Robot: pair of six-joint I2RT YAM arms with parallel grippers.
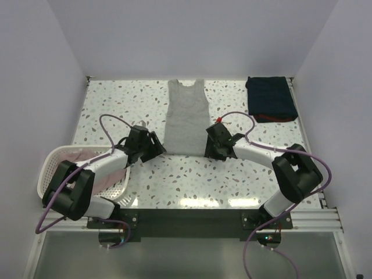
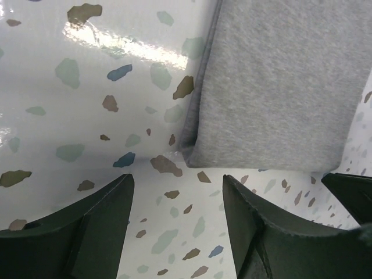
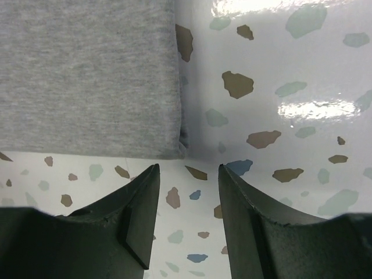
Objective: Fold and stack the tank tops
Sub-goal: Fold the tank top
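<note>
A plain grey tank top [image 1: 187,116] lies flat in the middle of the table, neck at the far side, its sides folded in. A navy tank top with dark red trim [image 1: 269,99] lies folded at the far right. Pale pinkish tank tops [image 1: 107,168] lie in the white basket. My left gripper [image 1: 156,145] is open and empty just outside the grey top's near left corner [image 2: 200,145]. My right gripper [image 1: 209,146] is open and empty at its near right corner [image 3: 174,148]. Both sit low over the table [image 2: 87,87].
The white plastic slotted basket [image 1: 55,160] stands at the near left beside the left arm. White walls close in the table on three sides. A metal rail [image 1: 308,218] runs along the near edge.
</note>
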